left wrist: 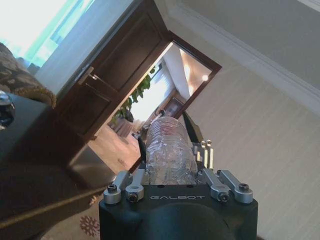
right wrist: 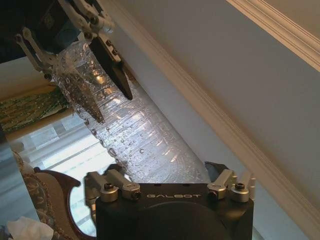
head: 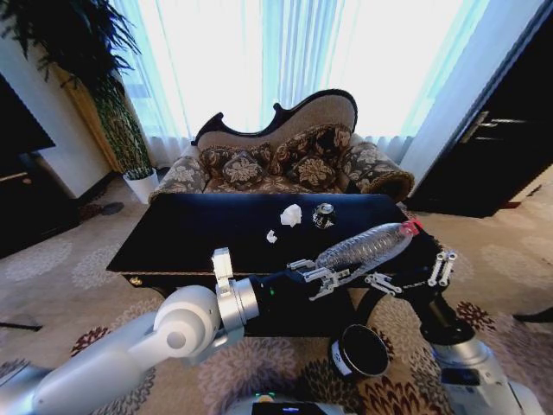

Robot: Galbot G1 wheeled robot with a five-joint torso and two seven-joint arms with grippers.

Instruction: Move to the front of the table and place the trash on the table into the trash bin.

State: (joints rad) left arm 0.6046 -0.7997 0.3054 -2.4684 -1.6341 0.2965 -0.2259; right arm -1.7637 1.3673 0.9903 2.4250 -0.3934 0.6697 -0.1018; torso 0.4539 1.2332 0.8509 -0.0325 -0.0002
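Observation:
The black table (head: 199, 233) stands in front of me. On it lie the trash items: a white paper wad (head: 291, 214), a drink can (head: 323, 216) and a small white scrap (head: 271, 235). My left gripper (head: 327, 278) is shut on a clear plastic bottle (head: 367, 245) with a red cap, held level above the table's near right corner. In the left wrist view the bottle (left wrist: 170, 150) points away from the left gripper (left wrist: 171, 167). The right gripper (head: 413, 275) is open, its fingers wide apart beside the bottle (right wrist: 145, 145). The dark trash bin (head: 359, 350) stands on the carpet below both grippers.
A patterned brown sofa (head: 285, 164) stands behind the table, before bright curtained windows. A white plant pot (head: 141, 183) sits at the back left. At the right is a dark wooden door (head: 492, 147). Patterned carpet surrounds the table.

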